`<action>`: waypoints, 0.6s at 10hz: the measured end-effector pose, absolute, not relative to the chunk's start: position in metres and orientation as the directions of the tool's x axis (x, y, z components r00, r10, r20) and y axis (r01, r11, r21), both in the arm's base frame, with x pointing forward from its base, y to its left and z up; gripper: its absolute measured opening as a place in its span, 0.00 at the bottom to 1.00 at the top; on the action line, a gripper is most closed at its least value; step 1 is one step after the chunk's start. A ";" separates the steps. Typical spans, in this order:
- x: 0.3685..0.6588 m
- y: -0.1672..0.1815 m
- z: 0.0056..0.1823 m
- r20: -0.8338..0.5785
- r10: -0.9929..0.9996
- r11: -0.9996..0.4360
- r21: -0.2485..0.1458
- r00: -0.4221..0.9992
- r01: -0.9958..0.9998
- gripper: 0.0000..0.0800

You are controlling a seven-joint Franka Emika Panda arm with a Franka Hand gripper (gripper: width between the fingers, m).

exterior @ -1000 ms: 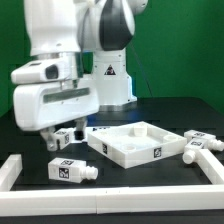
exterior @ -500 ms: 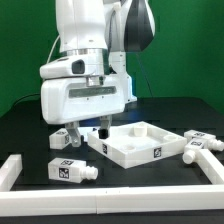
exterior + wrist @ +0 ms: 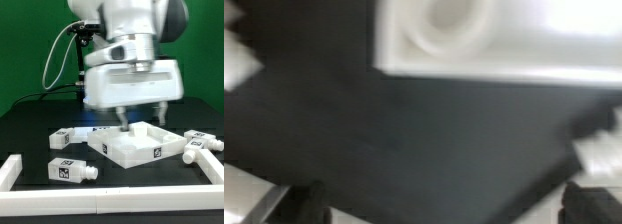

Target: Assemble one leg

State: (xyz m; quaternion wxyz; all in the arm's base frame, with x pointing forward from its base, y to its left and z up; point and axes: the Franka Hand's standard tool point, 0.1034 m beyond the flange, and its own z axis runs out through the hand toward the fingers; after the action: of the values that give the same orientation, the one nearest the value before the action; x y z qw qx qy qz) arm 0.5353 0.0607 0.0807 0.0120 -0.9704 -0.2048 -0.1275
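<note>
Several white legs with tag stickers lie on the black table. One leg is left of the square panel, another lies nearer the front, and two more lie at the exterior view's right. My gripper hangs open and empty above the table beside the large white tray-like panel, with its fingers apart. The wrist view is blurred: dark fingers at the frame's edges, the gripper over black table, and a white panel corner.
A white rail borders the table at the exterior view's left and another at the right front. The robot's base stands behind the parts, in front of a green backdrop.
The arm has swung from the exterior view's left, above the left leg, rightward to above the table beside the panel. No part has moved, and the gripper holds nothing.
</note>
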 end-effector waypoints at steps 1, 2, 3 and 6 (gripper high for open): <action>0.540 0.078 0.080 0.260 0.239 -0.967 -0.022 0.936 0.253 0.81; 0.542 0.070 0.078 0.258 0.183 -0.980 -0.033 0.949 0.198 0.81; 0.542 0.069 0.078 0.256 0.133 -0.988 -0.046 0.957 0.150 0.81; 0.538 0.076 0.077 0.222 -0.100 -0.991 -0.114 0.970 -0.076 0.81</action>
State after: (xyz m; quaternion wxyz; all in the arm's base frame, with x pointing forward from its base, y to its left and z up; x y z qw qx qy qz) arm 0.5377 0.0763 0.0766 0.0522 -0.9911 0.0442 -0.1143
